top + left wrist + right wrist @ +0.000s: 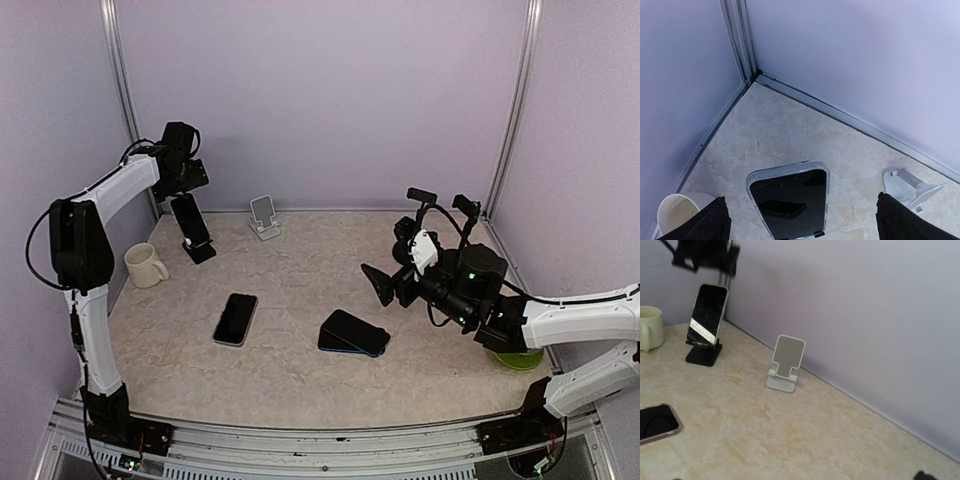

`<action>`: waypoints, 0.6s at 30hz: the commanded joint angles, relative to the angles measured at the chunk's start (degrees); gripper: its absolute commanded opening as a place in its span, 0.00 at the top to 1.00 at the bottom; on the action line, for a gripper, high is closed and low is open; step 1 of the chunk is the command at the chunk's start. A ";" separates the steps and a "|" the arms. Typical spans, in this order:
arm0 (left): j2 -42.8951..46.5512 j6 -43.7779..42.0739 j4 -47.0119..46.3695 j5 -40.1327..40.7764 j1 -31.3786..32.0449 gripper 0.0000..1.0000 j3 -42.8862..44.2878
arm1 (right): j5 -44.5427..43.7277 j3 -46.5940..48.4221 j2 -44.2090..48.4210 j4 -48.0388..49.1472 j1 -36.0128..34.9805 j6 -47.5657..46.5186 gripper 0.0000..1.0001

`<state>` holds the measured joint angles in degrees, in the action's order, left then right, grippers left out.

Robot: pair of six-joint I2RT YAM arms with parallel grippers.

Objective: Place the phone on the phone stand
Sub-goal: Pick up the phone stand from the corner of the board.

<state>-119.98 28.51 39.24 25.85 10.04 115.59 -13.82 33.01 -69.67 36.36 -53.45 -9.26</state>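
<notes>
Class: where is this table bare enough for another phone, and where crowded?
Bare: between white stand and right gripper; the near strip before the flat phone and dark phone. Crowded: back left corner, with mug and black stand holding an upright phone.

I'm seeing bare tabletop [300, 290] lying between the mug [146, 265] and the flat phone [235, 319]. The propped phone [190, 222] and corner walls [685, 75] are hemming my left gripper [183, 192].
</notes>
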 commanded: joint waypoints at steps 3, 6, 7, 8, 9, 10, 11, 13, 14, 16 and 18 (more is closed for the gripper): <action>7.60 -3.50 -7.14 -9.35 1.80 0.01 -5.10 | -0.19 3.15 -2.24 -2.80 -0.38 1.33 0.00; 9.35 -5.55 -11.95 -17.35 2.03 0.01 -8.64 | -0.03 3.66 -2.57 -3.62 -0.37 1.62 0.00; 9.94 -5.94 -13.65 -19.94 2.02 0.01 -10.50 | -0.06 3.80 -2.53 -3.78 -0.35 1.71 0.00; 10.42 -6.33 -15.60 -23.26 2.06 0.01 -11.67 | 0.05 3.78 -2.45 -3.99 -0.36 1.79 0.00; 10.68 -6.84 -17.50 -26.17 2.09 0.01 -12.86 | 0.13 3.75 -2.34 -4.23 -0.38 1.98 0.00; 10.81 -7.12 -19.11 -28.47 2.16 0.01 -13.85 | 0.16 3.75 -2.20 -4.35 -0.34 2.11 0.00; 10.71 -7.15 -20.53 -30.12 2.29 0.01 -14.38 | 0.20 3.76 -2.02 -4.61 -0.34 2.18 0.00; 9.87 -8.97 -22.44 -33.32 2.58 0.01 -14.69 | 0.43 3.84 -1.69 -5.08 -0.38 2.44 0.00; 9.29 -9.52 -23.10 -34.75 2.87 0.01 -14.63 | 0.50 3.89 -1.50 -5.48 -0.38 2.70 0.00; 7.86 -10.44 -24.34 -36.20 3.11 0.01 -14.50 | 0.76 4.26 -1.04 -6.72 -0.34 3.43 0.00; 6.20 -10.73 -25.11 -36.56 3.10 0.01 -14.09 | 1.25 4.91 -0.68 -8.40 -0.39 4.31 0.00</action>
<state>-111.02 20.62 19.77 -4.80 12.60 100.97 -13.69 35.57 -71.77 31.14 -53.45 -7.14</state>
